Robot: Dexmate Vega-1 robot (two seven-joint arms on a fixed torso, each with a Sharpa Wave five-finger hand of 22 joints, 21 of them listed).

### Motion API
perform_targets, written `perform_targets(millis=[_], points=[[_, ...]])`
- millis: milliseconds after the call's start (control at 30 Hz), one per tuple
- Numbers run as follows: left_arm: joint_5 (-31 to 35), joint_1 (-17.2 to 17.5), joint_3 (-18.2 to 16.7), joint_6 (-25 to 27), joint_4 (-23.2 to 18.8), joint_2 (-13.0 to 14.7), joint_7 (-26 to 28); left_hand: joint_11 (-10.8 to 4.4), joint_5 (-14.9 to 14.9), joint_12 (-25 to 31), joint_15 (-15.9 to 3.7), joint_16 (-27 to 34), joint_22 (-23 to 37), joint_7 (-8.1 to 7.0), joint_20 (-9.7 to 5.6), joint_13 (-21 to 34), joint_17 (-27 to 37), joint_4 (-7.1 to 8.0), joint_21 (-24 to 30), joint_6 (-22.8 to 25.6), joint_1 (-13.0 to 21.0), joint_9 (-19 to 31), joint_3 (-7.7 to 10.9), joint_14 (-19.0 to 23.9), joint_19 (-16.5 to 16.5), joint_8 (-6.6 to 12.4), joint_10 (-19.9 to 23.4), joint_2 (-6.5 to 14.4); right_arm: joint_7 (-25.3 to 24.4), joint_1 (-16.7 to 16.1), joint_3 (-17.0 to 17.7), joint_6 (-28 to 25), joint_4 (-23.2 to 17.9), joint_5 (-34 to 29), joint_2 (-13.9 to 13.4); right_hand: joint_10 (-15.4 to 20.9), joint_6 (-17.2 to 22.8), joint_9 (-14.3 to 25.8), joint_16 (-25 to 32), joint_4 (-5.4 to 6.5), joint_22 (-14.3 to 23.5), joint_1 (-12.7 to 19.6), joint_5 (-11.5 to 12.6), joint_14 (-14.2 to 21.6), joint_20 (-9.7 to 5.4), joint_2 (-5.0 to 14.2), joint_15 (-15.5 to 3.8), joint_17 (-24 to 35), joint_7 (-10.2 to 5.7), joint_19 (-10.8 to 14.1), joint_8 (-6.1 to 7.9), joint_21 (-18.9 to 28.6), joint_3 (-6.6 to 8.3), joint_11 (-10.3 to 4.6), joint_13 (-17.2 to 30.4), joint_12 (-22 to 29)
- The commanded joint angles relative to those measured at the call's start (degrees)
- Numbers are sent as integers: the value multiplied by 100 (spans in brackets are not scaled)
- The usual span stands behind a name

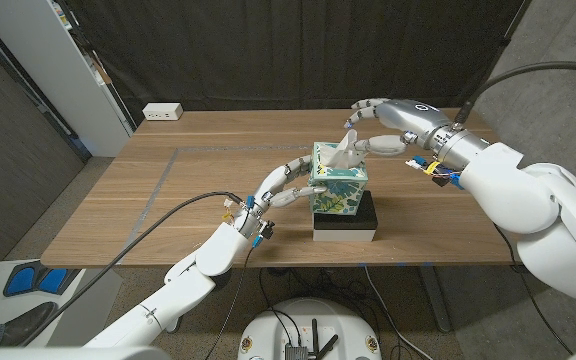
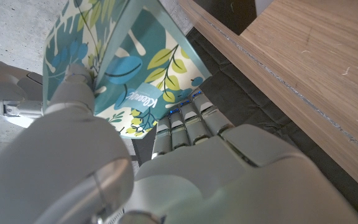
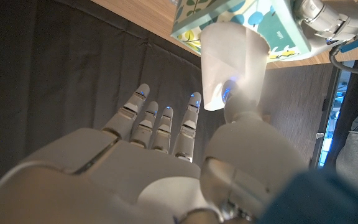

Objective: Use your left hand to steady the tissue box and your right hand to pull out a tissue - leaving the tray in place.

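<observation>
A teal leaf-patterned tissue box (image 1: 340, 187) stands on a black-and-white tray (image 1: 368, 222) near the table's front edge. My left hand (image 1: 283, 186) grips the box from its left side, thumb on one face (image 2: 73, 84) and fingers (image 2: 188, 121) on another face of the box (image 2: 135, 62). A white tissue (image 1: 345, 150) sticks up from the box top. My right hand (image 1: 388, 125) hovers just behind and right of it, fingers spread. In the right wrist view the thumb tip lies against the tissue (image 3: 235, 59), and the other fingers (image 3: 160, 118) stay apart from it.
A white power strip (image 1: 163, 112) sits at the table's far left edge. A thin taped outline (image 1: 178, 150) marks the tabletop left of the box. A white cabinet (image 1: 58, 70) stands off the table's left, with a dark curtain behind.
</observation>
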Motion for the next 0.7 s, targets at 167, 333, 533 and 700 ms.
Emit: perform_targets(millis=[167,333,533,700], points=[[-20,-19,9,5,20,-8,-4,13,55,-30,-123,-13,27,-12,-19,11,21,11,-31,48,21,8,-1,49,58,24,61,50,4,394,-359,-170,105,143,-337,29,232,11,2,29,17,119,-8,-25,15,26,6,33,-247,-42,120,7,11,-55,23,20],[-18,-27,14,2,26,-13,-5,5,55,-28,-119,-11,27,-11,-17,12,21,11,-32,50,22,9,-3,54,59,23,72,52,-42,468,-431,-212,121,204,-419,62,407,10,20,31,17,169,-15,-13,20,27,-5,44,-284,-32,181,15,15,-120,21,31],[-9,-45,24,6,27,-14,-16,10,55,-31,-119,-12,27,-14,-16,14,21,10,-33,51,24,9,-7,58,58,20,76,52,-122,517,-496,-263,134,252,-504,108,674,6,55,38,18,221,-26,32,11,25,-14,60,-281,12,274,34,14,-130,17,44],[-17,-57,35,33,23,-16,-29,-4,55,-35,-119,-13,27,-10,-16,16,20,9,-34,54,26,9,-11,59,59,19,78,51,-219,543,-573,-324,142,252,-553,182,987,0,104,33,19,304,-44,102,-18,26,-58,81,-337,75,382,55,19,-178,10,61]])
